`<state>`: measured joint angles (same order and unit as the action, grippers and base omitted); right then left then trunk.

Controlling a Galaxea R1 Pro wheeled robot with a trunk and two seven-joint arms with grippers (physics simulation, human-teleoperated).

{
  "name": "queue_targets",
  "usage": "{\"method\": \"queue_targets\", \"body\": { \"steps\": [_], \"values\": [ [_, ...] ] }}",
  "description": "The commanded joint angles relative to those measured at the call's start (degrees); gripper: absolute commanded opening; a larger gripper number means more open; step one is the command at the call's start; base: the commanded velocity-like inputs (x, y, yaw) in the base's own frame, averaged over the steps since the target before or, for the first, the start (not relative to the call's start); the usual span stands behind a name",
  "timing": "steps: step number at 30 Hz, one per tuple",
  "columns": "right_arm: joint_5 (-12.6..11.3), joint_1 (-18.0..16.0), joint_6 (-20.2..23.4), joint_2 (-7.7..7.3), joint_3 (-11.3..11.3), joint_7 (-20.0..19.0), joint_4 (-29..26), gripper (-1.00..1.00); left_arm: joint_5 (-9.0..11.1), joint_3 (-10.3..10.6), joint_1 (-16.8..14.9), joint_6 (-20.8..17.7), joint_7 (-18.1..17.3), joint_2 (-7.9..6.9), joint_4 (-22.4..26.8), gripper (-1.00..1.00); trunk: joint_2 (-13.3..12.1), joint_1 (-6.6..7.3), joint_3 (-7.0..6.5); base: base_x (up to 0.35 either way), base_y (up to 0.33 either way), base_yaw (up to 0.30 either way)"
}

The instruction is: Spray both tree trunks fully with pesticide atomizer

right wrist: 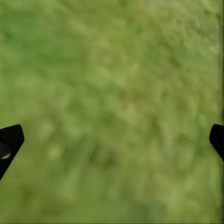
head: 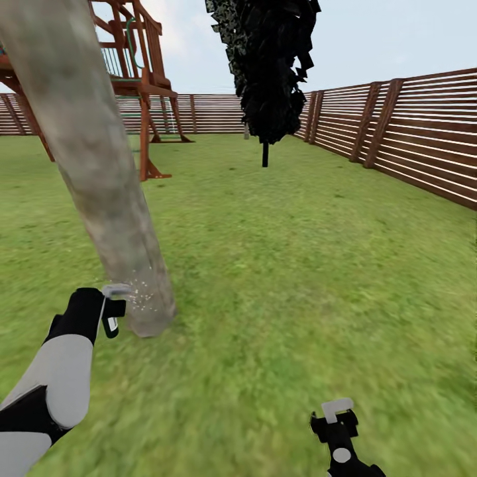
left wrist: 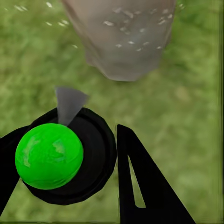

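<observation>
The near tree trunk (head: 99, 172) is a thick pale grey-brown column leaning up to the left, and its base meets the grass of the garden (head: 285, 265). White pesticide specks (head: 138, 293) dot the bark low down and float beside it. My left gripper (head: 112, 317) is shut on the pesticide atomizer (left wrist: 49, 156), a bright green ball in a black collar. Its grey nozzle (left wrist: 70, 102) points at the trunk base (left wrist: 123, 37), a short gap away. My right gripper (head: 336, 414) hangs open over bare grass, with its fingertips (right wrist: 10, 140) spread wide. A second tree (head: 265, 59) with a dark crown stands far off.
A brown slat fence (head: 397, 126) runs along the right side and across the back. A red-brown wooden playset (head: 142, 79) stands behind the near trunk. Open lawn stretches ahead and to the right.
</observation>
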<state>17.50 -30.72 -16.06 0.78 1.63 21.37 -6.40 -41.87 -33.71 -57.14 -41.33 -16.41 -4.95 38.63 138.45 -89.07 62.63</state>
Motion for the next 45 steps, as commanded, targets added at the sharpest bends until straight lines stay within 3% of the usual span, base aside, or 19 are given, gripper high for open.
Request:
{"method": "queue_targets", "body": {
  "steps": [1, 16, 32, 43, 45],
  "values": [
    [0.3, 0.0, 0.0, 0.01, 0.2, 0.3, 0.1, 1.00, -0.6, -0.2, 0.0, -0.1, -0.6, 0.01, 0.1, -1.00, 0.0, 0.01, 0.05, -0.012, -0.274, 0.000],
    [0.2, 0.0, 0.0, 0.10, 0.2, 0.3, 0.0, 1.00, -0.8, -0.1, 0.1, -0.4, -0.1, -0.06, 0.1, -1.00, 0.0, 0.01, 0.05, -0.019, -0.275, 0.090],
    [0.3, 0.0, 0.0, 0.09, 0.2, 0.3, 0.1, 1.00, -1.5, 0.1, 0.3, -0.4, 0.0, -0.12, 0.2, -1.00, 0.0, 0.01, 0.05, 0.170, -0.234, 0.066],
    [0.3, 0.0, 0.0, 0.26, 0.2, 0.3, 0.1, 1.00, -1.5, 0.1, 0.3, -0.4, 0.0, -0.06, 0.1, -1.00, 0.0, 0.01, 0.11, 0.011, -0.272, 0.093],
    [0.3, 0.0, 0.0, 0.27, 0.2, 0.3, 0.1, 1.00, -1.5, 0.1, 0.2, -2.0, 0.0, -0.20, 0.0, -1.00, 0.0, 0.01, 0.15, 0.015, -0.274, 0.262]
  ]
}}
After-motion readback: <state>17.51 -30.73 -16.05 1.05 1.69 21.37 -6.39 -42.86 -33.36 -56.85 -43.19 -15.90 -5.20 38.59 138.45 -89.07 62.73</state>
